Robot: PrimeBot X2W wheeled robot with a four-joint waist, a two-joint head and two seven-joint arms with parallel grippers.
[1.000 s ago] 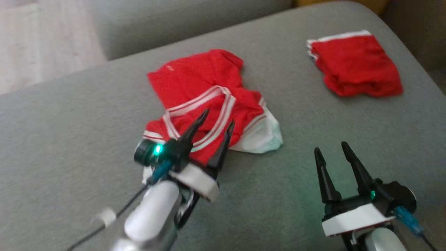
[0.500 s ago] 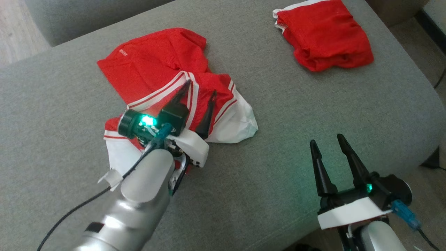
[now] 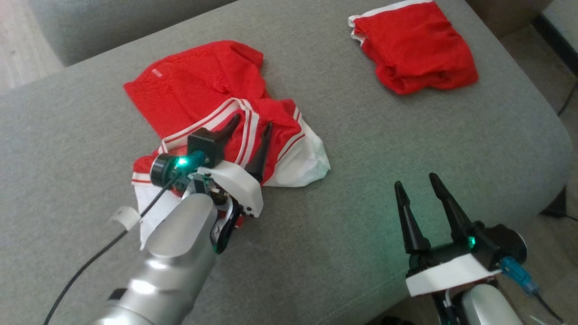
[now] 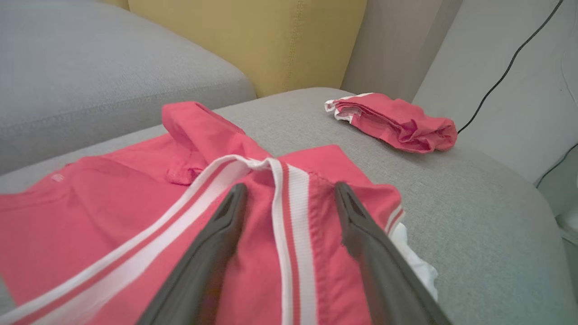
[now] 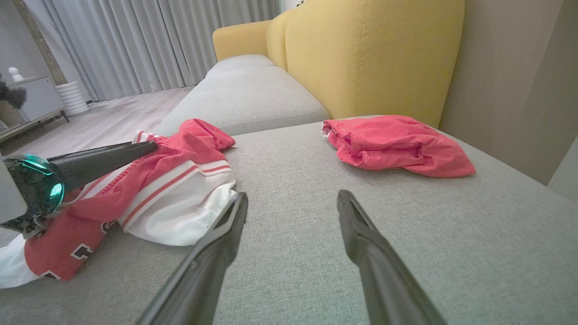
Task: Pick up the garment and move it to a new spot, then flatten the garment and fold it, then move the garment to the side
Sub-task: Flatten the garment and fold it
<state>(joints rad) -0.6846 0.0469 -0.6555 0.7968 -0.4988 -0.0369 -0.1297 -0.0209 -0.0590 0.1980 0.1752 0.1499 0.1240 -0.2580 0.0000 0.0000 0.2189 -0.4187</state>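
**Left claw spread over the crumpled jersey**

The jersey, red with white trim, lies bunched on the grey sofa seat, left of the middle in the head view. One red panel is spread toward the far edge. A white part spills out at the near right side, and another white part lies under the left forearm.

The left claw is released and grasps nothing. Its two dark fingers are tilted down over the heap. In the left wrist view they straddle the white-striped band, one finger on each side, with red cloth between them. Whether the tips press into the cloth cannot be told.

The right claw is also released and empty. It sits over bare seat near the front right edge, well apart from the jersey, with its fingers pointing toward the back of the sofa.

A second red garment, folded, with a white edge, lies at the far right corner of the seat, well apart from the jersey. Behind it, in the right wrist view, rises a yellow backrest. A black cable runs along the left arm.
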